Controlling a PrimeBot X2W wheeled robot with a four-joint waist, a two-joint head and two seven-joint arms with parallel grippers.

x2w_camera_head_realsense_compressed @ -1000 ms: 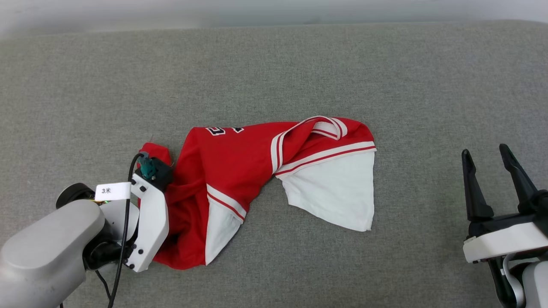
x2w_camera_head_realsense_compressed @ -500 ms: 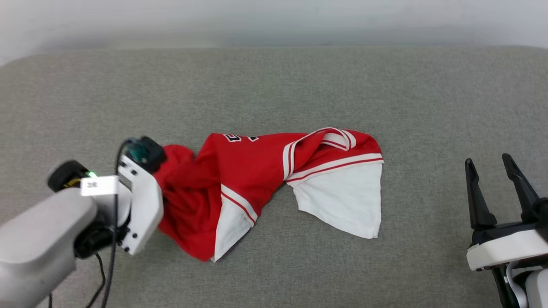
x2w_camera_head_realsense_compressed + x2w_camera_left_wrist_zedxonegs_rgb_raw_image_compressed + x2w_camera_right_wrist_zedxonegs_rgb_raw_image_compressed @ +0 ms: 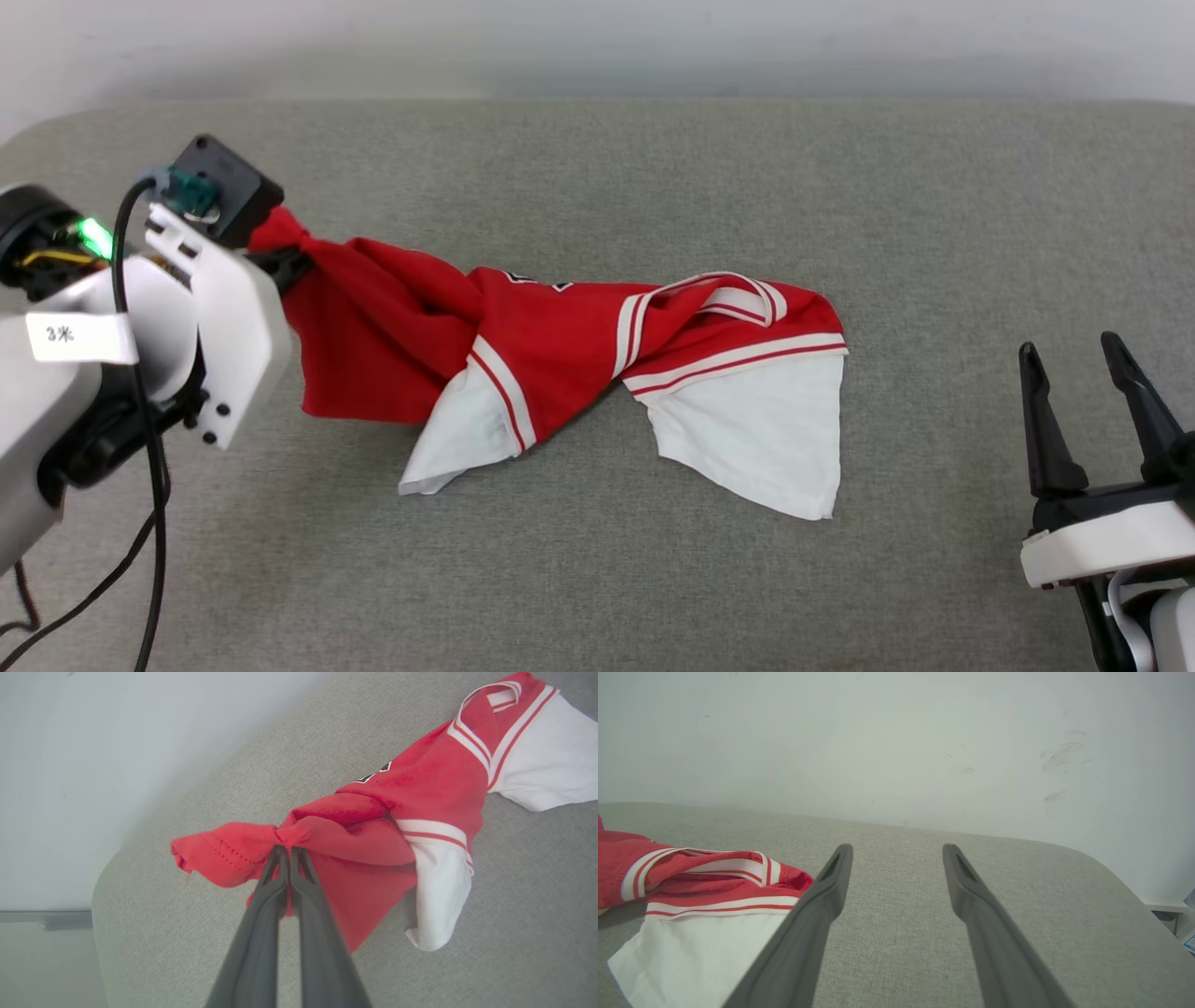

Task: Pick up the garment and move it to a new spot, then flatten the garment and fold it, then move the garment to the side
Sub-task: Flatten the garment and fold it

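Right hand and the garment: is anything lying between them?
Nothing. In the head view, a bare stretch of grey upholstery separates the open right hand from the white sleeve of the garment; the right wrist view agrees.

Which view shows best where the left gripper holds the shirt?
The left wrist view: the left gripper is shut on a bunched red fold of the shirt. The head view has the whole shirt, but the wrist mostly hides the pinch. The right wrist view catches a sleeve and collar.
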